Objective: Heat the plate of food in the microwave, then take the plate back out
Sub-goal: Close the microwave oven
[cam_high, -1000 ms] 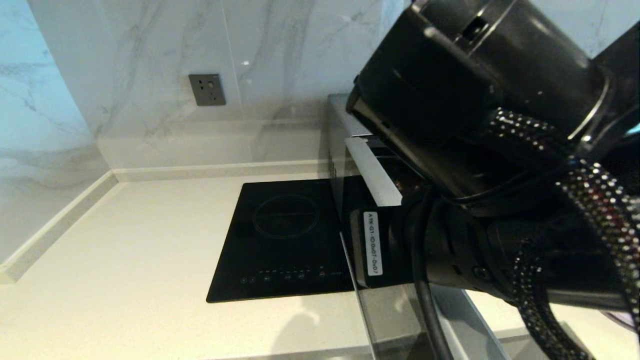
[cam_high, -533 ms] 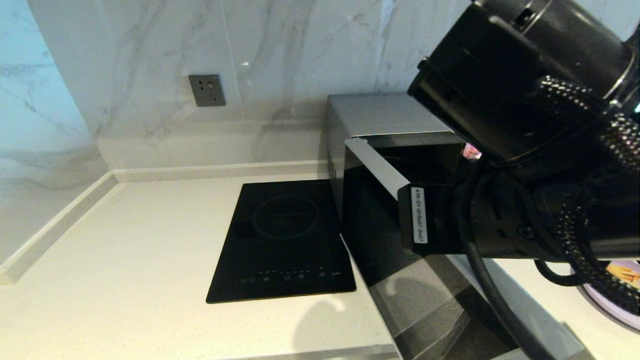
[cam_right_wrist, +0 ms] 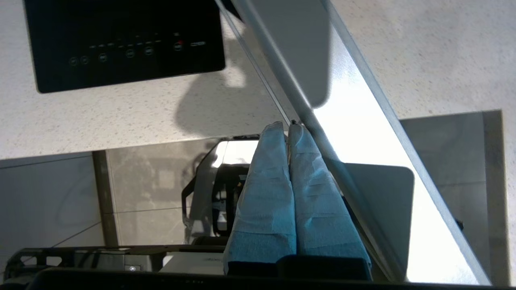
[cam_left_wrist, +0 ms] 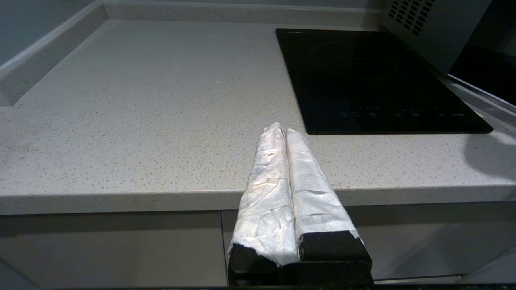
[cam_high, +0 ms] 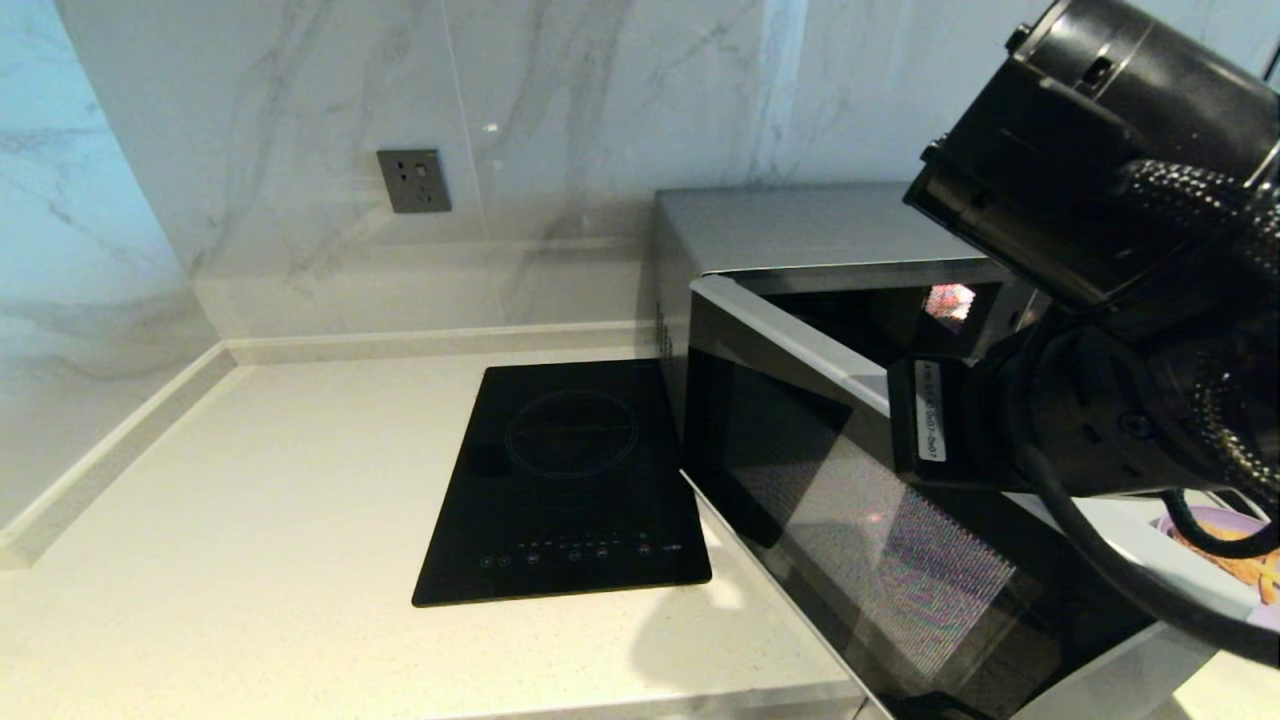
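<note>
The silver-grey microwave (cam_high: 800, 225) stands at the right with its cavity lit. Its dark glass door (cam_high: 880, 540) hangs part-open, hinged on the left. My right arm (cam_high: 1100, 420) reaches over the door's top strip (cam_high: 790, 340) and hides the fingers in the head view. In the right wrist view my right gripper (cam_right_wrist: 287, 125) is shut and empty, its blue-wrapped tips against the door's (cam_right_wrist: 298, 48) silver edge. A sliver of the lavender plate of food (cam_high: 1225, 555) with orange fries shows at the right edge, behind the arm. My left gripper (cam_left_wrist: 282, 129) is shut and empty over the counter's front edge.
A flat black glass hob (cam_high: 570, 480) is set into the pale speckled counter (cam_high: 250, 520) just left of the microwave. A grey wall socket (cam_high: 413, 180) sits on the marble backsplash. The counter meets raised edging at the back and left.
The microwave door has swung from edge-on round to the right, toward the cavity. My right arm moved right and back with it. More of the plate shows now.
</note>
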{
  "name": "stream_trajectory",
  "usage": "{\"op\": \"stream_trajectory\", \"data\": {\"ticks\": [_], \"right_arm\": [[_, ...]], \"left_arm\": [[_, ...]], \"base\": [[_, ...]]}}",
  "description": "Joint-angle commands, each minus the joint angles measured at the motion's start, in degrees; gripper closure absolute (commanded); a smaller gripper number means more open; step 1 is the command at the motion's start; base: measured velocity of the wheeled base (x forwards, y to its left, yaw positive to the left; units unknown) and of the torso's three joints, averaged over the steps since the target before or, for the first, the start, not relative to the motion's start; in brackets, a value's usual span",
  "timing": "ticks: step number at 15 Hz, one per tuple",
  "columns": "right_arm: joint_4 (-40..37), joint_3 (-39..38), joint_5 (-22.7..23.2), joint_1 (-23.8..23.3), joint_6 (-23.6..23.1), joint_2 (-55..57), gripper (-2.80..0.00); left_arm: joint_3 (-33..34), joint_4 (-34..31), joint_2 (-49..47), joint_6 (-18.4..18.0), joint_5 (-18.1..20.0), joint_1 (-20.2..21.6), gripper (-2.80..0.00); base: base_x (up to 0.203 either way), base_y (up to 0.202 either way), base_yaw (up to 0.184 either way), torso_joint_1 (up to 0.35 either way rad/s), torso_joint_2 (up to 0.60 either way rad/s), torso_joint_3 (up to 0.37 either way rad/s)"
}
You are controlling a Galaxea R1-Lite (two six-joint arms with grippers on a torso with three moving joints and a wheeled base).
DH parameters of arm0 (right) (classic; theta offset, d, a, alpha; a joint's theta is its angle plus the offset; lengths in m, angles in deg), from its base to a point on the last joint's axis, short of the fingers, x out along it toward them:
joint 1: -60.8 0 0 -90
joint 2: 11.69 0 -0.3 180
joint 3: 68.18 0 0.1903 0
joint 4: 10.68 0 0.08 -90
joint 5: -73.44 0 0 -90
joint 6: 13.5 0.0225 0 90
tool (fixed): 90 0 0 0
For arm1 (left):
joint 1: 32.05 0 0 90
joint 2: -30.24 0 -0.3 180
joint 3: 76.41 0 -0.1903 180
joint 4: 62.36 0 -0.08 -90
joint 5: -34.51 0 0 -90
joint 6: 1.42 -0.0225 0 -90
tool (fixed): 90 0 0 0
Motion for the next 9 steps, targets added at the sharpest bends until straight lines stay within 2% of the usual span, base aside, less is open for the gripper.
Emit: {"op": "stream_trajectory", "data": {"ticks": [1,9], "right_arm": [[-1.3,0.0,-0.1,-2.2,0.6,-0.4,0.00],[-1.2,-1.4,0.1,-9.3,0.9,-1.3,0.00]], "left_arm": [[0.0,0.0,-0.1,0.0,0.0,0.0,0.00],[0.0,0.0,-0.1,0.0,0.0,0.0,0.00]], "base": [[0.000,0.000,0.000,0.000,0.00,0.000],[0.000,0.000,0.000,0.000,0.00,0.000]]}}
